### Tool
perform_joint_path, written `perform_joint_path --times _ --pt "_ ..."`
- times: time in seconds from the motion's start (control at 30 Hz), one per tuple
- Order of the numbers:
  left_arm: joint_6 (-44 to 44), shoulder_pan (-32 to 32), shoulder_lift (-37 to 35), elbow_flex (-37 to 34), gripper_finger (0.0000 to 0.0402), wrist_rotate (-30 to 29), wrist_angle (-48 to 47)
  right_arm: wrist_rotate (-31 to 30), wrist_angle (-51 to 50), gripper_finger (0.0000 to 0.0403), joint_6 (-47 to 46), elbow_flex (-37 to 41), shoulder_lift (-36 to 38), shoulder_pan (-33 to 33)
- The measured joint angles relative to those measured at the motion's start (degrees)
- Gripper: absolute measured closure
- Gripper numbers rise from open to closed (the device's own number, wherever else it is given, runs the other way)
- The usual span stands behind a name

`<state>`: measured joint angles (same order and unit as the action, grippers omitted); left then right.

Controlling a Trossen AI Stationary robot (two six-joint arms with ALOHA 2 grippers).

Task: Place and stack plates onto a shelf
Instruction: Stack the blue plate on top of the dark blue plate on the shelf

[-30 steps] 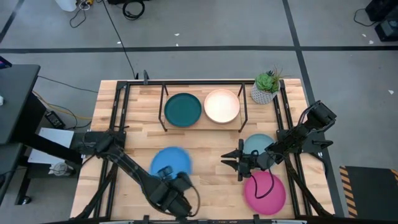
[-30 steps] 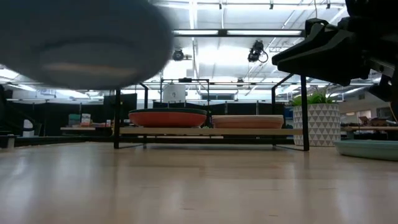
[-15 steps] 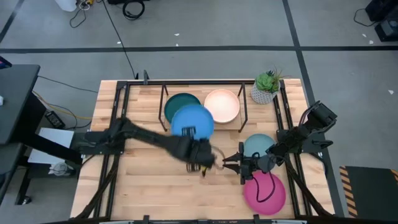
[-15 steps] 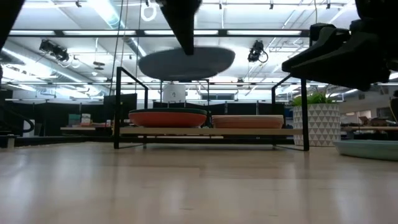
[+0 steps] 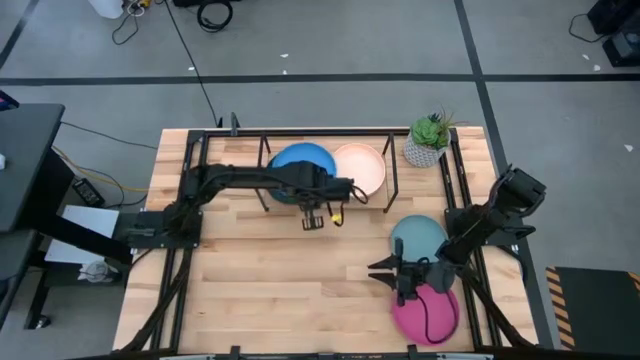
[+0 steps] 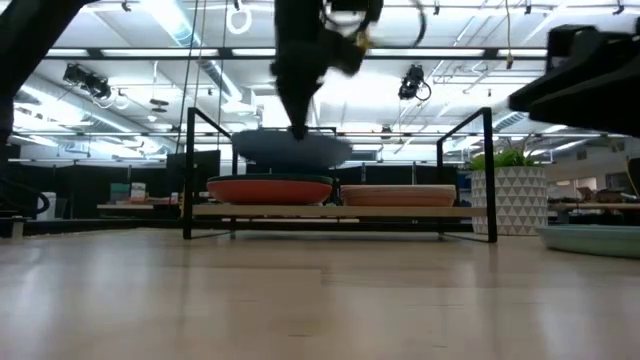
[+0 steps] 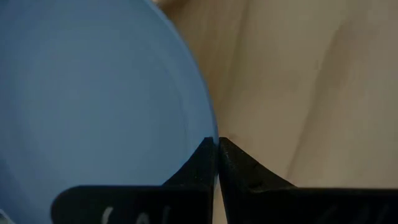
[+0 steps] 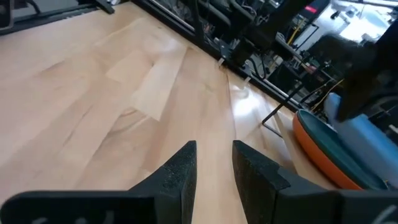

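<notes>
The left arm reaches across the table point(image 5: 230, 270) to the shelf point(image 5: 392, 185), a black-rod rack with a light wood board at the far side. The left gripper point(image 7: 217, 146) pinches the rim of a bright blue plate point(image 5: 300, 160), its fingers nearly closed on the edge. This plate hangs level just above the stack on the shelf's left half, where a dark teal plate point(image 6: 270, 179) sits on an orange plate point(image 6: 268, 191). A peach plate point(image 5: 360, 170) fills the shelf's right half. A potted plant point(image 5: 428, 140) stands beside the shelf's right end. Nearer, at the right edge, lie a pale teal plate point(image 5: 418, 235) and a magenta plate point(image 5: 428, 312). The right gripper point(image 5: 392, 272) hovers above them, fingers a narrow gap apart and empty.
</notes>
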<state>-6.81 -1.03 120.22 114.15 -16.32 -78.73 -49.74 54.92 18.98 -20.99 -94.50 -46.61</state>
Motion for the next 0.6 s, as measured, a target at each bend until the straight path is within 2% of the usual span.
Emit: perform_joint_path --times 0.3,0.47,0.6 --pt "0.6 -4.5 0.0 -9.0 0.0385 3.4 2.0 -9.3 0.0 0.0294 0.0 0.0 0.0 -5.4" --pt "-0.8 -4.8 0.0 -9.3 0.0344 3.7 5.9 -9.3 0.0 0.0294 -1.0 0.0 0.0 -5.8" --pt "-2.0 -4.5 0.0 -6.8 0.0312 3.7 5.0 -9.3 -0.2 0.0294 -1.5 0.0 0.0 -5.8"
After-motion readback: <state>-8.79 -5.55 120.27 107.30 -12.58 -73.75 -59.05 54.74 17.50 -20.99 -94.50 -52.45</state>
